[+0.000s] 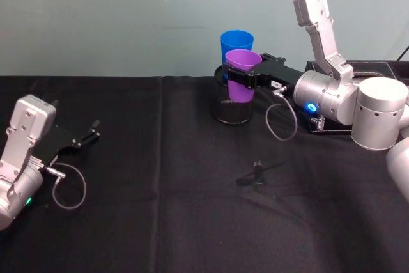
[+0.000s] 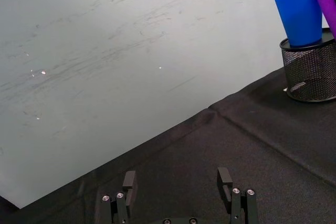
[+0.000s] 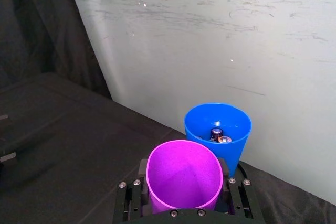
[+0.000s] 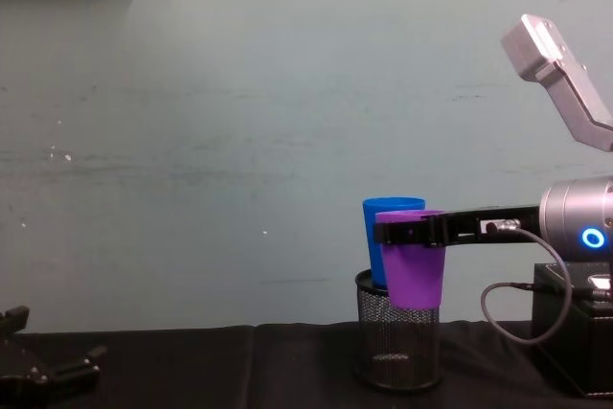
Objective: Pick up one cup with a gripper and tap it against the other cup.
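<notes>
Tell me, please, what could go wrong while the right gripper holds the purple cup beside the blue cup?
1. The blue cup stands high in the mesh pot; a hard tap could tip it and spill the small cylinders inside.
2. The purple cup, clamped in the right gripper, reaches lower than the pot's rim, so it might strike the pot first.
The left gripper lies parked on the table.

Right arm (image 1: pixel 332 97) is the busy one: it comes in from the right with the forearm roughly level. The right gripper (image 1: pixel 238 80) is up off the counter (image 1: pixel 160 222), fingers (image 3: pixel 140 167) clamped on either side of the purple cup (image 1: pixel 243 62). Left arm (image 1: pixel 22 151) sits parked at the left edge, low down. The left gripper (image 1: pixel 88 132) has its fingers spread apart and is maybe resting on the counter, hard to tell.
</notes>
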